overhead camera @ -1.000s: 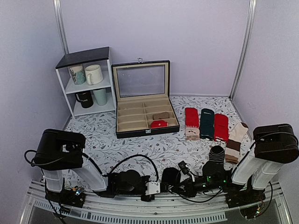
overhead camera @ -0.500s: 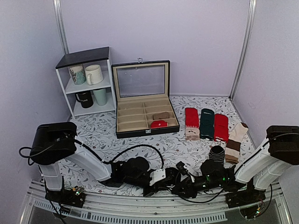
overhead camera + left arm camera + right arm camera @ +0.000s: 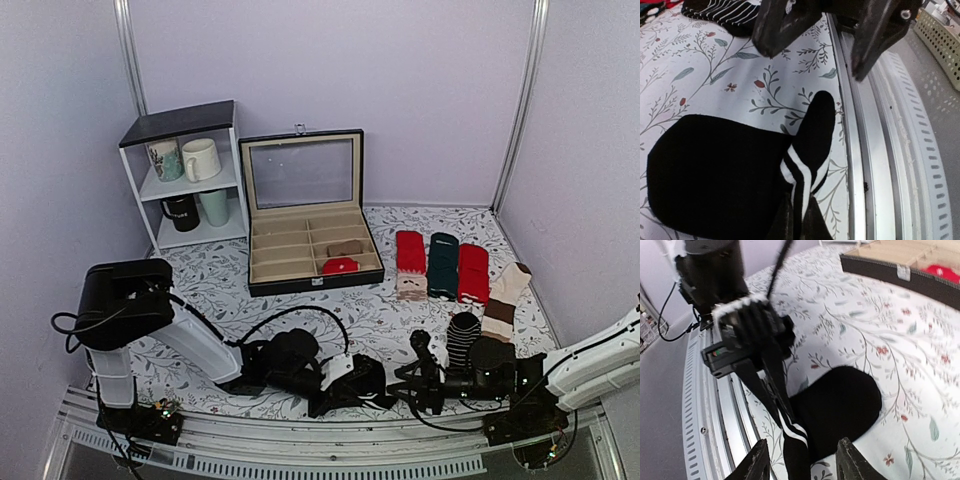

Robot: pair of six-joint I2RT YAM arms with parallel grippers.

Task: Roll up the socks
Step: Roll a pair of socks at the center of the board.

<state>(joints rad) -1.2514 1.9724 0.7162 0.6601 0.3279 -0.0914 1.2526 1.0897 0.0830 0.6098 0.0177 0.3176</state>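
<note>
One black sock [image 3: 715, 175] lies flat on the flowered cloth by the near rail. Its cuff [image 3: 804, 172], with two white bands, is drawn up into a fold. My left gripper [image 3: 800, 212] is shut on that cuff at the bottom of the left wrist view. In the top view the left gripper [image 3: 350, 385] sits low at the table's front middle over the sock [image 3: 368, 378]. My right gripper [image 3: 805, 462] is open, and the cuff's loose end [image 3: 795, 450] stops short of its spread fingers. The right gripper [image 3: 418, 372] faces the left one from the right.
An open black compartment case [image 3: 305, 275] stands mid-table with a red and a brown roll inside. A white shelf with mugs [image 3: 190, 175] is at the back left. Red and green socks [image 3: 440, 265], a striped sock [image 3: 462, 335] and a beige one [image 3: 505, 300] lie right. A metal rail [image 3: 875, 150] edges the table.
My right gripper has opened, let go of the cuff and drawn back to the right. My left gripper has barely moved, still pinching the cuff.
</note>
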